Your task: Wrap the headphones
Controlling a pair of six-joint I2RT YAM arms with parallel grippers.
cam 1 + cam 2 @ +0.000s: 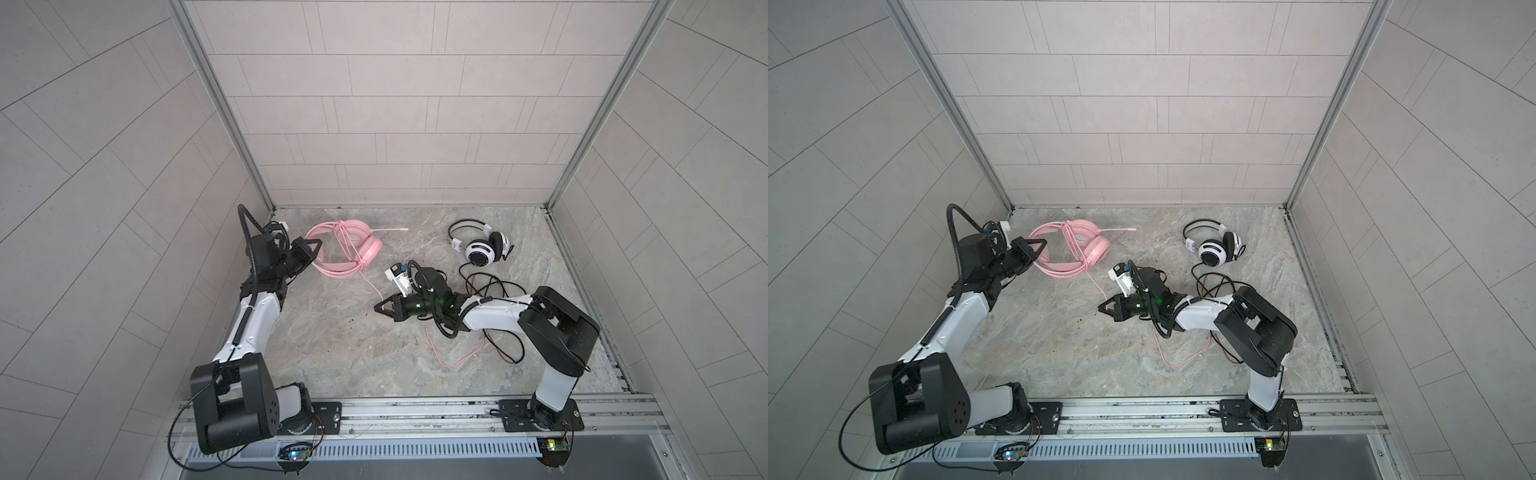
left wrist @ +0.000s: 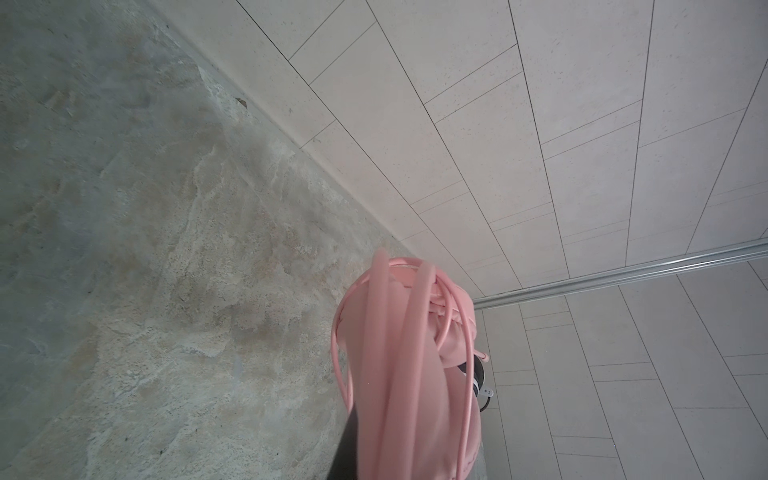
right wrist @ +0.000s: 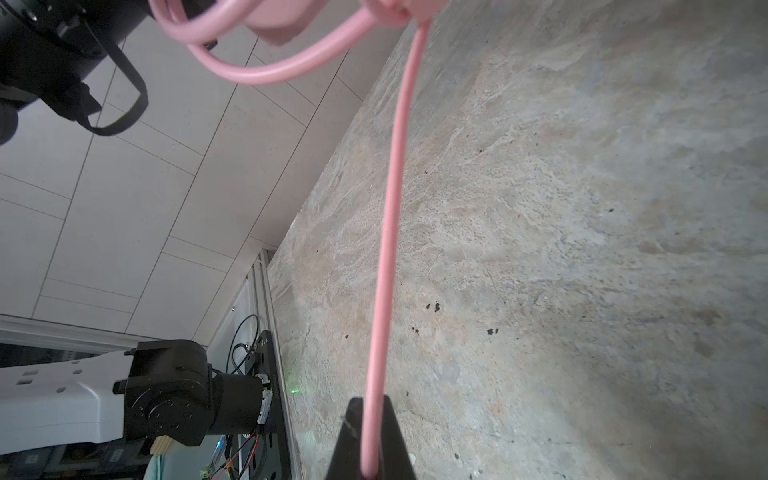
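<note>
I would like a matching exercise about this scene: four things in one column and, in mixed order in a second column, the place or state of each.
Things:
1. pink headset
2. white-and-black headset
3. left gripper
4. right gripper

Places and states:
A. shut on the pink cable
B. at the back right in both top views, its black cable loose on the table
C. shut on the pink headband
D. at the back left in both top views, with cable wound partly around it

Pairs: 1-D, 2-B, 3-C, 4-A
</note>
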